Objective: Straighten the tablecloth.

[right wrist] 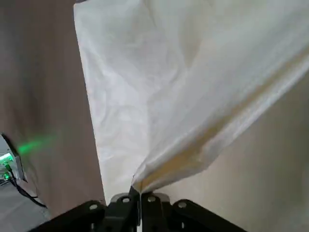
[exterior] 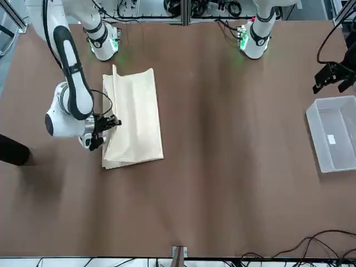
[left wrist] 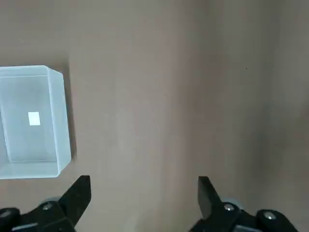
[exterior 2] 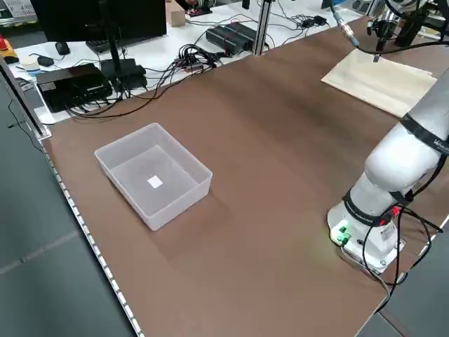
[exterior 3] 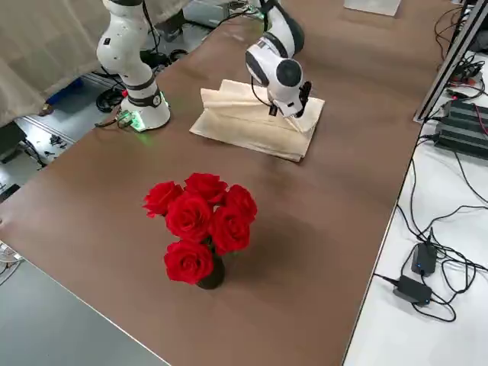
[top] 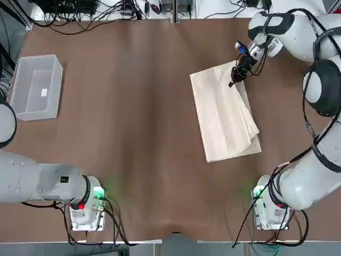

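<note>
The tablecloth (top: 226,120) is a cream folded rectangle lying on the robot's right half of the brown table, also seen in the front view (exterior: 133,119) and in the right side view (exterior 3: 244,114). My right gripper (top: 235,79) is at its far edge, shut on a corner of the top layer. In the right wrist view the pinched fabric (right wrist: 159,121) rises off the lower layers from the shut right gripper (right wrist: 140,195). My left gripper (left wrist: 143,193) hangs open and empty above the table's left side, near the bin.
A clear plastic bin (top: 58,85) stands at the far left of the table, also in the left side view (exterior 2: 184,149). A vase of red roses (exterior 3: 202,229) stands beyond the cloth on the right end. Cables and power bricks lie past the table's far edge.
</note>
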